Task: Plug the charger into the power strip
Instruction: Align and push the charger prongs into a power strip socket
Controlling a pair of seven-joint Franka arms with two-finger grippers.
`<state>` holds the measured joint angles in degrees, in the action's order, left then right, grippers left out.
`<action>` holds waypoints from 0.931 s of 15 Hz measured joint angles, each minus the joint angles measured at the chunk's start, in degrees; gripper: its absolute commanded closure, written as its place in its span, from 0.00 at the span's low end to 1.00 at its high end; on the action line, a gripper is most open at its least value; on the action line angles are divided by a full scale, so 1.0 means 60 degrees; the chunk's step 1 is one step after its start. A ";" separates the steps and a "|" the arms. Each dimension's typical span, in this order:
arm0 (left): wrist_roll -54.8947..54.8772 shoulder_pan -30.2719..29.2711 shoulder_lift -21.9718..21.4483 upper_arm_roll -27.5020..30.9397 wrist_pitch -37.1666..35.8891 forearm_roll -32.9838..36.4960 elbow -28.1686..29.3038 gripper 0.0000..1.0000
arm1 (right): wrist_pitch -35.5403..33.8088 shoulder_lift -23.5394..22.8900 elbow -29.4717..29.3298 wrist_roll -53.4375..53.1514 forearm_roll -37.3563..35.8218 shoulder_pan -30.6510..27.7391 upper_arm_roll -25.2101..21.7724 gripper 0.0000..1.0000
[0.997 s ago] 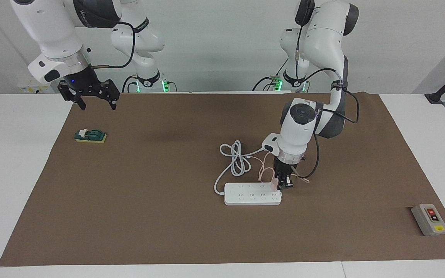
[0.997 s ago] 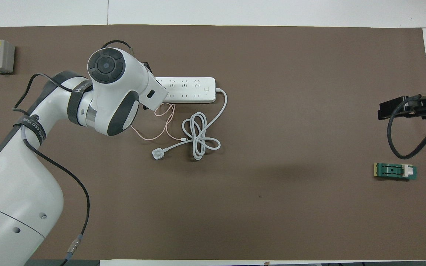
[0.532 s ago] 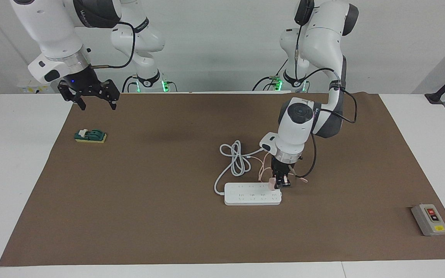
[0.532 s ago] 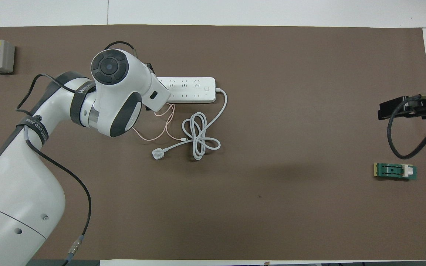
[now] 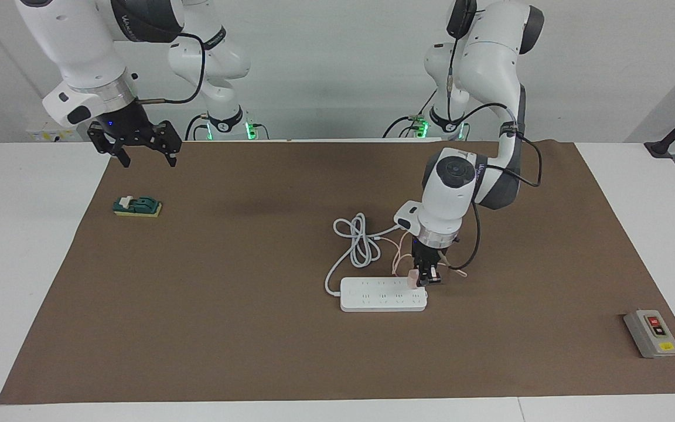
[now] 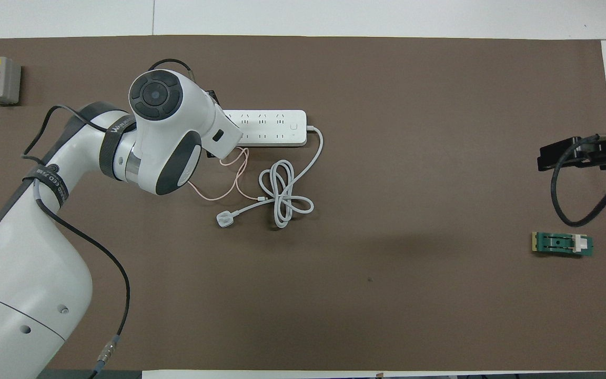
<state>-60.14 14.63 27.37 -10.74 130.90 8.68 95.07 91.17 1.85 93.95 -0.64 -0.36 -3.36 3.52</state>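
Brown mat (image 5: pixel 255 328) over bench; grey switch box (image 5: pixel 651 333) and green block (image 5: pixel 137 206) well apart at opposite ends. Pink charger (image 5: pixel 412 279) pinched in left gripper (image 5: pixel 426 280) fingers atop strip (image 5: pixel 383 294) end, hidden overhead by wrist. Right gripper (image 5: pixel 145 153) waiting, fingers spread, empty. Unmoved since earlier.
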 measured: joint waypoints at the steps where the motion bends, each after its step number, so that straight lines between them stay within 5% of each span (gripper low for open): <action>1: 0.0000 0.0000 -0.0010 -0.0002 -0.0048 0.0000 0.0001 1.00 | 0.0000 0.0000 0.0000 0.0000 0.0000 0.0000 0.0000 0.00; 14: 0.0000 0.0000 -0.0037 -0.0031 -0.0218 0.0008 0.0002 1.00 | 0.0000 0.0000 0.0000 0.0000 0.0000 0.0000 0.0000 0.00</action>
<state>-60.14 14.63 27.15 -10.93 129.60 8.73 95.08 91.17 1.85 93.95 -0.64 -0.36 -3.36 3.52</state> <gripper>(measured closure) 0.705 0.000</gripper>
